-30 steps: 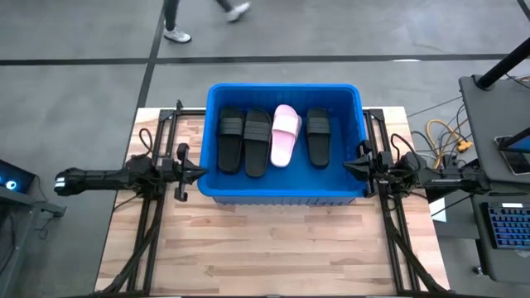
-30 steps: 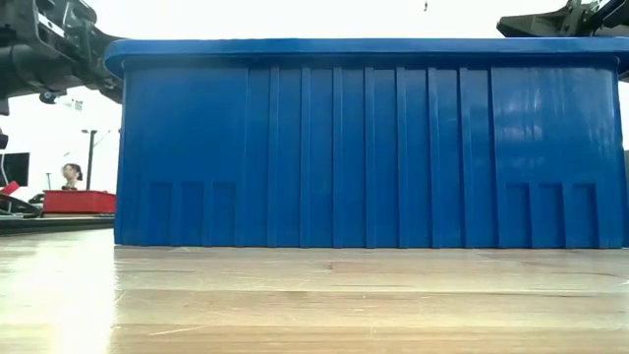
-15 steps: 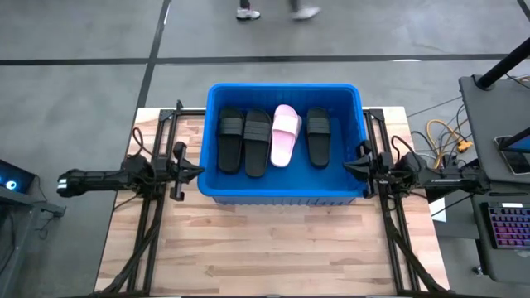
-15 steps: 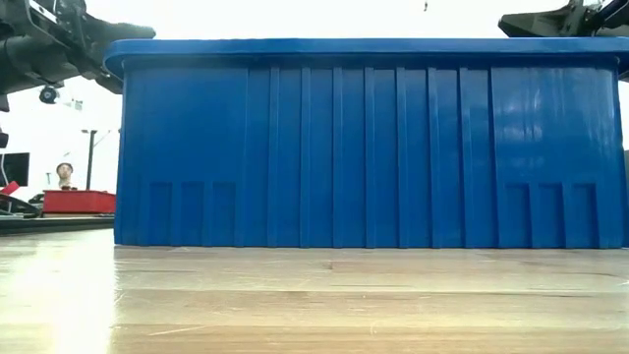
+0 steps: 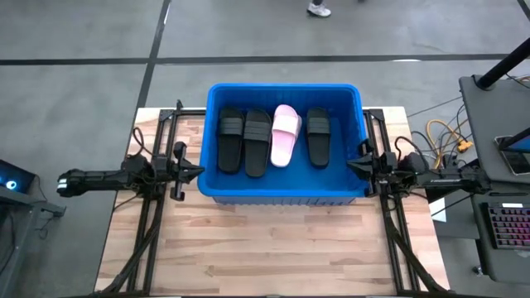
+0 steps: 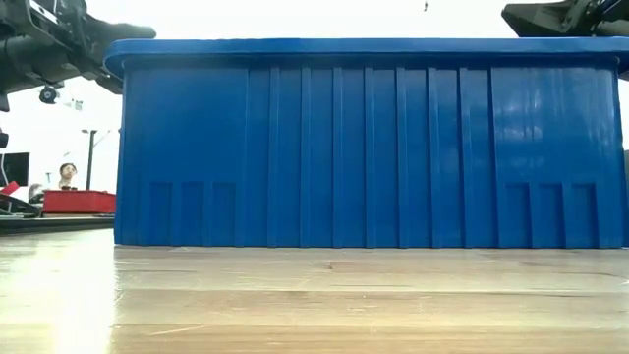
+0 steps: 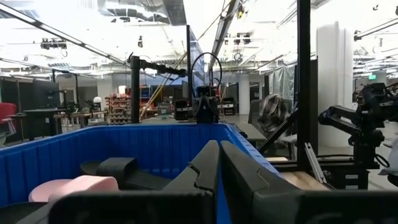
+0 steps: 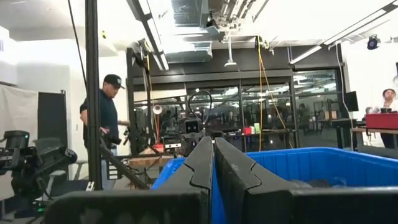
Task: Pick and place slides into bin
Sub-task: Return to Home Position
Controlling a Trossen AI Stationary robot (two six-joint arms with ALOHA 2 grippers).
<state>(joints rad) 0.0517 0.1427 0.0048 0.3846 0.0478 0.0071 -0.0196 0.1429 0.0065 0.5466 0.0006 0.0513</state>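
Note:
The blue bin (image 5: 211,124) stands at the middle of the wooden table. Inside it lie three black slides (image 5: 230,141) (image 5: 257,142) (image 5: 318,136) and one pink slide (image 5: 285,134), side by side, soles down on the bin's floor. My left gripper (image 5: 199,170) is shut and empty just outside the bin's left wall, near its rim (image 7: 186,127). My right gripper (image 5: 351,167) is shut and empty over the bin's right rim. The pink slide (image 7: 74,186) also shows in the left wrist view.
Black metal frames (image 5: 157,141) (image 5: 389,207) stand on the table at both sides of the bin. Bare table top (image 5: 273,248) lies in front of the bin. A person (image 8: 106,124) stands in the room beyond the table. A desk with a keyboard (image 5: 505,223) is at the right.
My right gripper has risen a little. A person has walked past beyond the table's far edge.

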